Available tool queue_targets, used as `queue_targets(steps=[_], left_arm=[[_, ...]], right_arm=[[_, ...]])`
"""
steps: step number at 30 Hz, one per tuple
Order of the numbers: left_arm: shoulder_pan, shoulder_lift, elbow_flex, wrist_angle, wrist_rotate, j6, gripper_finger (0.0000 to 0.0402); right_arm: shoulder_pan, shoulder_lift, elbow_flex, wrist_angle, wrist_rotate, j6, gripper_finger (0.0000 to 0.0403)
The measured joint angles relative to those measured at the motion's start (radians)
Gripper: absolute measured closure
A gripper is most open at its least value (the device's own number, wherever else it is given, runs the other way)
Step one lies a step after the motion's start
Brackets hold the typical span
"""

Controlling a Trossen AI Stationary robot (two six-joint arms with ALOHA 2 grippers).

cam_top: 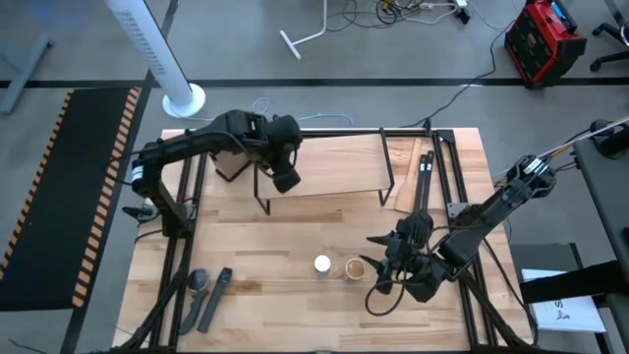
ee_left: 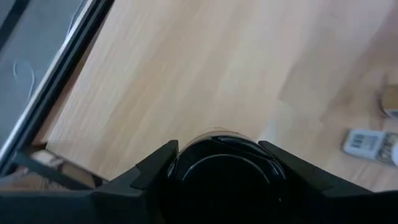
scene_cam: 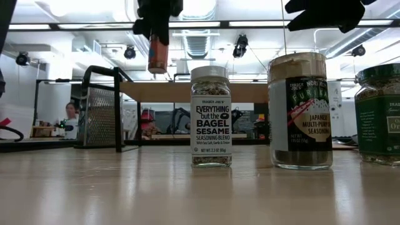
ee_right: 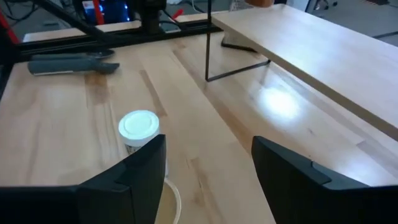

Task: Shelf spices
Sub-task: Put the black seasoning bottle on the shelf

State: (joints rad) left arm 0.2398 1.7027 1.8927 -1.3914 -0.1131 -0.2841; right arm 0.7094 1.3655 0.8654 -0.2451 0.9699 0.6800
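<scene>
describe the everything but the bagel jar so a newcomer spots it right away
Start at the wooden table and look at its front half, before the shelf. The Everything but the Bagel jar stands upright there, just left of the tan-lidded furikake jar. Its white lid sets it apart.

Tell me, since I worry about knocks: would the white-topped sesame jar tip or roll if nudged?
The white-topped sesame jar stands upright and looks taller than wide, so a high nudge would probably tip it. It looks round, so once down it would likely roll. Its clear wall may be glass: possibly fragile.
</scene>
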Motion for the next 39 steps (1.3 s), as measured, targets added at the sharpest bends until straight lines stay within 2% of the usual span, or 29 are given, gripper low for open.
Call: queue_targets(steps=[9, 16, 23, 35, 39], left_arm=[[0.039, 0.005, -0.083, 0.058, -0.006, -0.098, 0.0205], [0.039, 0.003, -0.143, 0.107, -0.023, -0.2, 0.0203], [0.039, 0.002, -0.146, 0.129, -0.023, -0.212, 0.0199], [0.039, -0.002, -0.126, 0.154, -0.017, -0.107, 0.0121], [0.039, -0.003, -0.126, 0.154, -0.017, -0.017, 0.0095]], right_arm=[[0.002, -0.003, 0.015, 0.001, 0.0, -0.001, 0.0174], [0.002, -0.004, 0.015, 0.0, 0.0, -0.001, 0.0182], [0.002, -0.004, 0.015, 0.0, -0.001, -0.001, 0.0184], [0.002, -0.004, 0.015, -0.001, -0.002, -0.001, 0.0173], [0.002, -0.004, 0.015, -0.002, -0.002, -0.001, 0.018]])
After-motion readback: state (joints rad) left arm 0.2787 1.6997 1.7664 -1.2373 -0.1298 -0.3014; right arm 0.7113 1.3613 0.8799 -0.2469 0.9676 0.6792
